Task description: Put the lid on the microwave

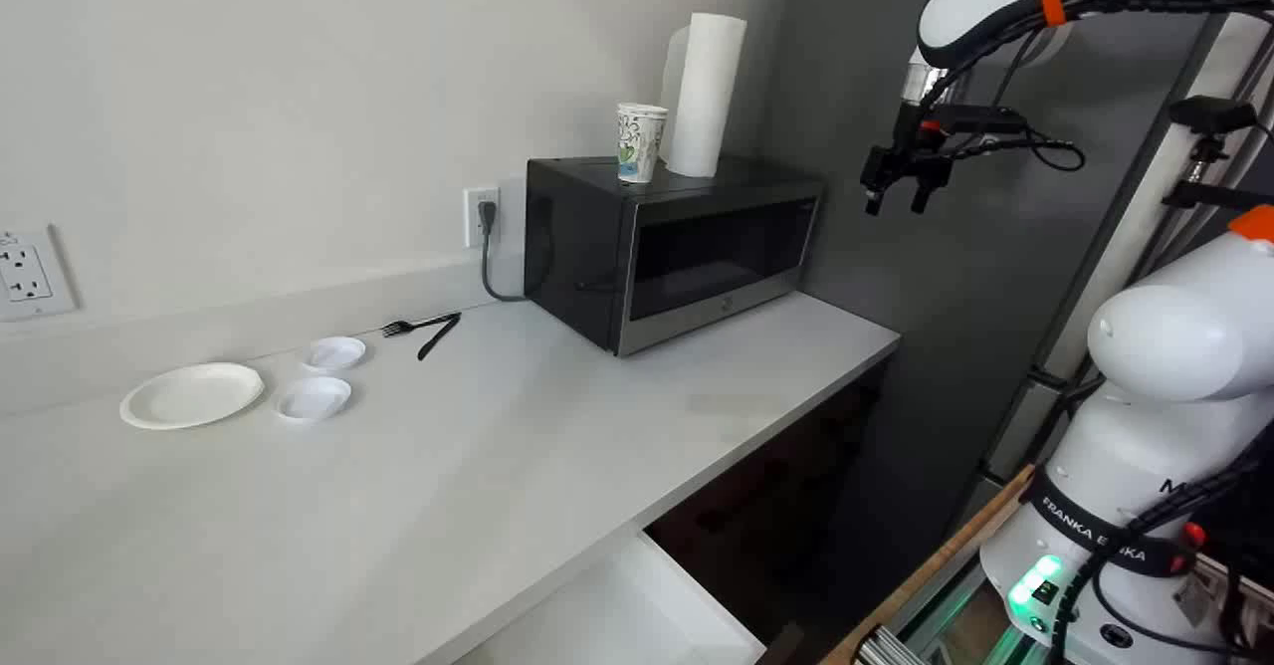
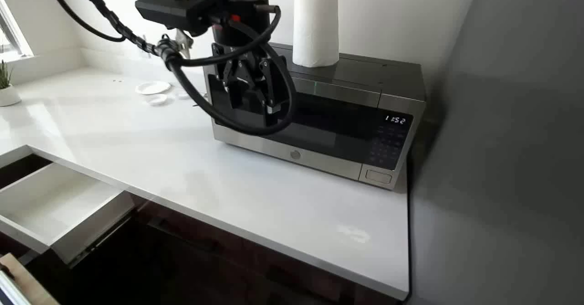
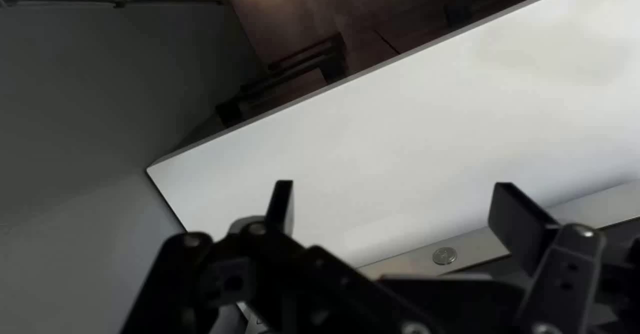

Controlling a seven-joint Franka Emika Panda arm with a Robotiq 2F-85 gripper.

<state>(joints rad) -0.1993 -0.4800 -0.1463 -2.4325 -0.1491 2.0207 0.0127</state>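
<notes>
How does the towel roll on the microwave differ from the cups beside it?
The towel roll is taller than the cups. The towel roll is plain white; the cups carry a coloured print. The towel roll is about even in width, while the cups narrow toward the base. Both stand on top of the microwave.

Stretches along the wall (image 1: 299, 127) as a smooth white counter (image 1: 537, 456). Carries the dark, boxy microwave (image 1: 687, 262) near one end. Farther along, bears a flat white plate (image 1: 192, 396) close to the wall and, just beside it, a shallow, round, white front lid (image 1: 313, 399) and a similar back lid (image 1: 333, 353). Between these and the microwave, holds a black fork (image 1: 413, 326) and a black knife (image 1: 436, 340), angled together at one end. In an exterior view, also supports a potted plant (image 2: 7, 95), partly cut off, and specks (image 2: 117, 81) too small to identify.
</notes>
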